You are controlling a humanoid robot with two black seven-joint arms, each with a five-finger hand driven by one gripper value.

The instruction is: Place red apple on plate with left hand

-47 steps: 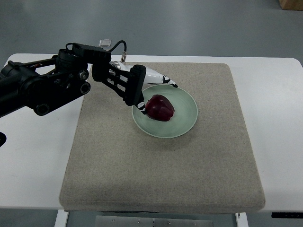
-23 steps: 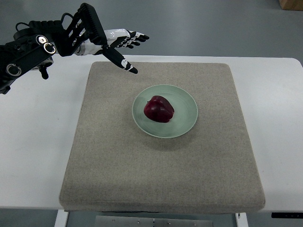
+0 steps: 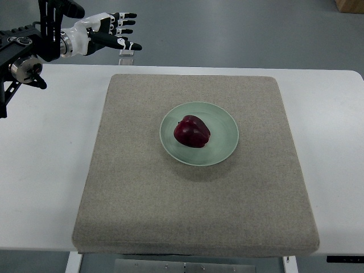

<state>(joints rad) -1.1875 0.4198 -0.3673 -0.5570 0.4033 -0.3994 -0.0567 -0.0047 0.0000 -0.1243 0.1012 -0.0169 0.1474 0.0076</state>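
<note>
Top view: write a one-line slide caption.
Red apple resting on the green plate atop the mat; open left hand raised at upper left.

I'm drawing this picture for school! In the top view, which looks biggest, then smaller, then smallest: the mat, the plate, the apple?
1. The grey mat looks biggest by far.
2. The green plate is next; it sits on the mat.
3. The red apple looks smallest; it rests on the plate.

Dark red apple (image 3: pixel 191 131) on pale green plate (image 3: pixel 224 142) (beige mat (image 3: pixel 142 199), white table (image 3: pixel 40 170)).
</note>
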